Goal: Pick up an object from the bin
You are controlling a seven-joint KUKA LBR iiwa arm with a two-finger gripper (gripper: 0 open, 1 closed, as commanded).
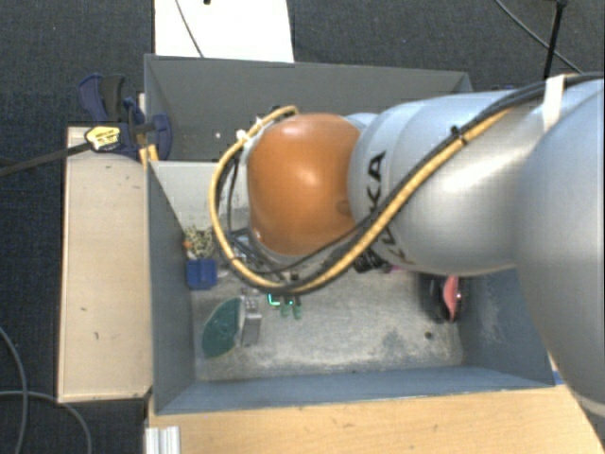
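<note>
The pincer [251,321] is hanging low near the bin's [378,343] lower-left corner, open or closed I cannot tell, just beside a dark green oval piece [221,330]. A blue block [200,273] is lying along the left wall. Going lower, it is risking to shove the green piece into the corner.

It looks like a robotics lab: a big silver industrial arm [473,187] leans over a grey metal bin [312,88] on dark carpet [57,45], with black cables [43,161] trailing across the floor.

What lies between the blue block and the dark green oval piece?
Nothing; bare bin floor separates the blue block from the dark green oval piece, in the camera view.
</note>
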